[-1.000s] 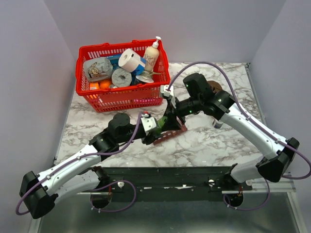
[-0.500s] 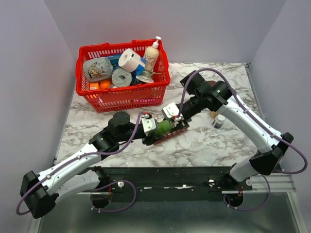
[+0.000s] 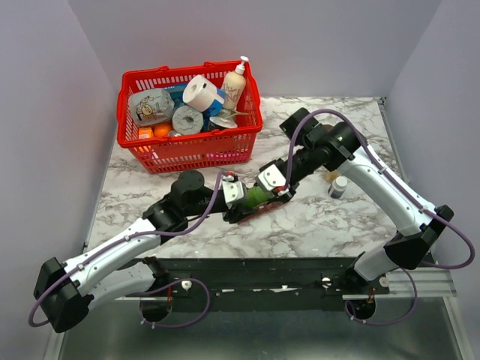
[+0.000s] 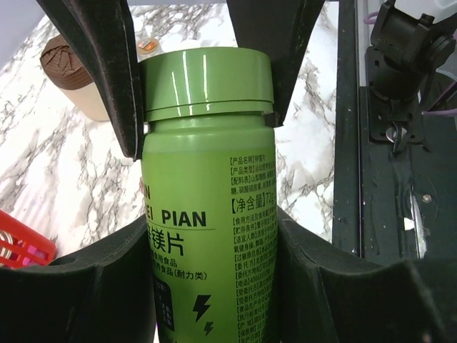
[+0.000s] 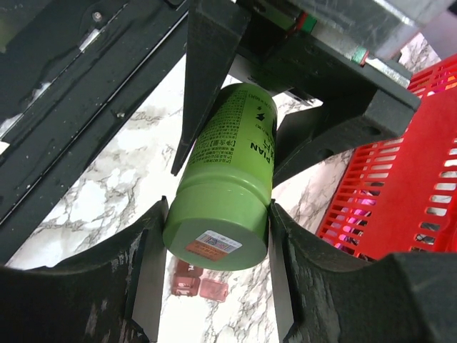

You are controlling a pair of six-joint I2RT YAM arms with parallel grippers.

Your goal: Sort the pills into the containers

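Holding the green bottle (image 4: 207,179) clamped in the left gripper (image 4: 211,239); the right gripper (image 5: 218,221) closed around the cap (image 4: 207,78); probably readying to unscrew above the pill organizer (image 5: 200,286) on the table below

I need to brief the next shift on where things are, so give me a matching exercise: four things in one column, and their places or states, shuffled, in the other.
Things:
1. green bottle
2. red basket
3. white-capped small bottle
4. pill organizer

Places or states:
A. at the far left of the table, full of groceries
B. lying on the marble beneath the held item
C. off the table, gripped in jaws at both its body and its cap
D. standing free on the marble at the right

Pairs: 1-C, 2-A, 3-D, 4-B
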